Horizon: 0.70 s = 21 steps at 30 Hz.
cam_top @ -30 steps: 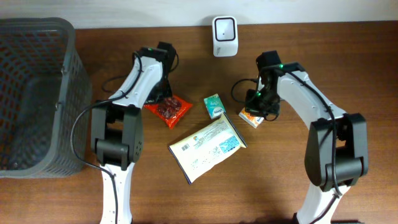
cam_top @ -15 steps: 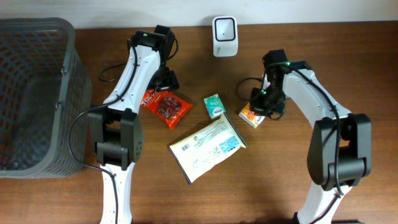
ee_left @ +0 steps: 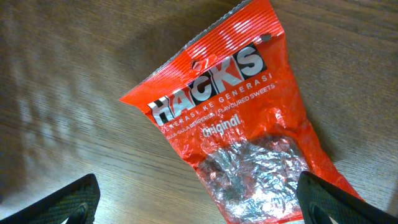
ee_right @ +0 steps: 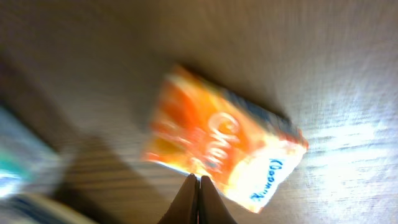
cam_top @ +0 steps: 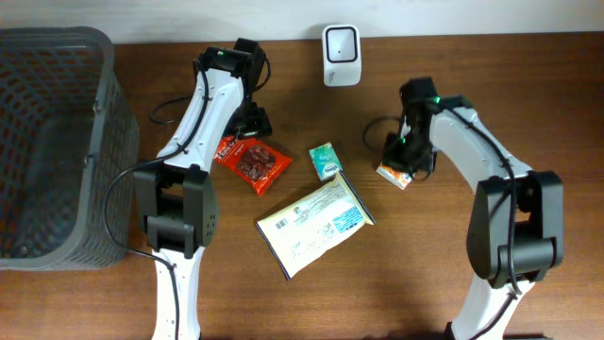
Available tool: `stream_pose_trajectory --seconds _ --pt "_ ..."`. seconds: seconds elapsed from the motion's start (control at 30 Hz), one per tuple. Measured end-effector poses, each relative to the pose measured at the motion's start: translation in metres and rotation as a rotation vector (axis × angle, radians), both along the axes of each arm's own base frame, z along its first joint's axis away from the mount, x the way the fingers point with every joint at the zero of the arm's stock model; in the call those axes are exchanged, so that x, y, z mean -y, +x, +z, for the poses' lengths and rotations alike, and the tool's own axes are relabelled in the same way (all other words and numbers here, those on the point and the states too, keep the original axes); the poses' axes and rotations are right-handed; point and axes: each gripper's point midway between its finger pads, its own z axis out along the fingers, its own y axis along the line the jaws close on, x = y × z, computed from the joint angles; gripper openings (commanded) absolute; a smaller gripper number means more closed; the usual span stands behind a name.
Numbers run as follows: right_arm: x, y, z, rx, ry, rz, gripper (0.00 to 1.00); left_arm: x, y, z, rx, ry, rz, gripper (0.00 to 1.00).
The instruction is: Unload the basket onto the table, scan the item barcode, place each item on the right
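Red bag (cam_top: 255,163) lies flat on the table (cam_top: 425,274), left of centre, just below the left gripper (cam_top: 253,123). In the left wrist view the bag (ee_left: 239,130) reads "HACKS" and "Original", with a clear window showing dark sweets. The left gripper (ee_left: 199,208) is spread wide above it, 1 black fingertip (ee_left: 71,199) at each lower corner of the view, nothing held, not touching the bag. Orange packet (cam_top: 396,173) lies on the table right of centre, under the right gripper (cam_top: 403,161). The right wrist view is blurred: the packet (ee_right: 224,149) sits tilted on the wood, and the right gripper (ee_right: 199,200) is fully closed, the 2 tips pressed together with nothing between them, the point right at the packet's lower edge. Cannot tell if it touches. Scanner (cam_top: 340,42), white with a dark window, stands at the back edge of the table between the 2 arms, well apart from both items. Green box (cam_top: 326,161) lies between bag and packet, just beside the top edge of a white pouch (cam_top: 316,225), which lies tilted nearer the front. Dark mesh basket (cam_top: 104,142) sits at the far left. All 4 items are on the table outside it.
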Motion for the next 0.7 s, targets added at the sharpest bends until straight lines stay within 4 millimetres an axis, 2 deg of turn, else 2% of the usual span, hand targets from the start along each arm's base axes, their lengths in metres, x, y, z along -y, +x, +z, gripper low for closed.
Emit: stream_pose_trajectory --seconds 0.03,0.1,0.13,0.17,0.23,0.3,0.33,0.47,0.57,0.63,0.67,0.7 --pt "-0.009 0.013 0.014 0.045 0.026 0.012 0.04 0.000 0.000 0.000 0.000 0.000 0.000 0.99" --pt "-0.049 0.039 0.043 0.159 0.135 0.079 0.04 0.000 0.000 0.000 0.001 0.000 0.000 0.99" --pt "-0.066 0.044 0.048 0.194 0.162 0.112 0.04 0.000 0.000 0.000 0.001 0.000 0.000 0.99" --pt "-0.092 0.048 0.054 0.237 0.200 0.164 0.04 0.000 0.000 0.000 0.000 0.000 0.000 0.99" --pt "-0.125 0.044 0.056 0.259 0.227 0.220 0.04 0.000 0.000 0.000 0.000 0.000 0.000 0.99" --pt "-0.153 0.035 0.045 0.240 0.238 0.249 0.04 0.000 0.000 0.000 0.000 0.000 0.000 0.99" --pt "-0.158 0.034 0.035 0.221 0.239 0.243 0.04 0.000 0.000 0.000 0.000 0.000 0.000 0.99" --pt "-0.157 0.033 -0.011 0.127 0.222 0.191 0.04 0.001 0.000 0.000 0.000 0.000 -0.001 0.99" --pt "-0.155 0.032 -0.021 0.110 0.210 0.184 0.04 0.001 0.000 0.000 0.000 0.000 -0.001 0.99" --pt "-0.144 0.033 -0.024 0.105 0.155 0.150 0.04 0.001 0.000 0.000 0.000 0.000 -0.001 0.99" --pt "-0.133 0.033 -0.026 0.096 0.109 0.121 0.04 0.000 0.000 0.000 0.000 0.000 -0.001 0.99" --pt "-0.113 0.036 -0.026 0.089 0.052 0.074 0.04 0.001 0.000 0.000 0.000 0.000 -0.001 0.99"
